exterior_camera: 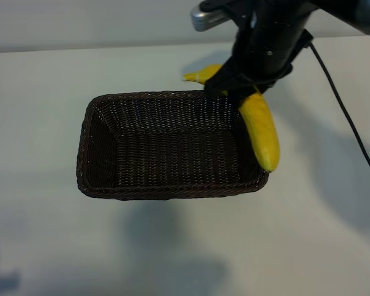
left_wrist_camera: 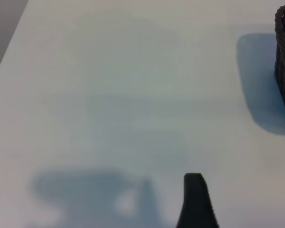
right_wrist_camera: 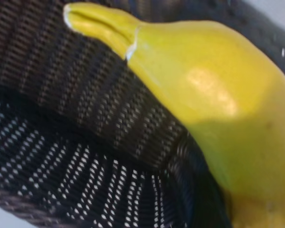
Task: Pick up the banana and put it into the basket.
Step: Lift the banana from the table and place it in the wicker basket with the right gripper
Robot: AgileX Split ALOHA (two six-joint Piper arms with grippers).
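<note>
Banana (exterior_camera: 261, 131) mid hidden by right end effector (exterior_camera: 237, 86), over basket (exterior_camera: 105, 185) rim.

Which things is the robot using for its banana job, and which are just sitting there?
Part of the job:
- banana, held by the right claw over the basket's right edge
- basket, with nothing inside it yet

Just there:
- black cable trailing across the table
- left claw, open and idle above bare table beside the basket

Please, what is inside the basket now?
The basket shows only its woven floor; nothing lies inside. The banana, held by the right gripper, hangs over its right rim, hiding that corner.
</note>
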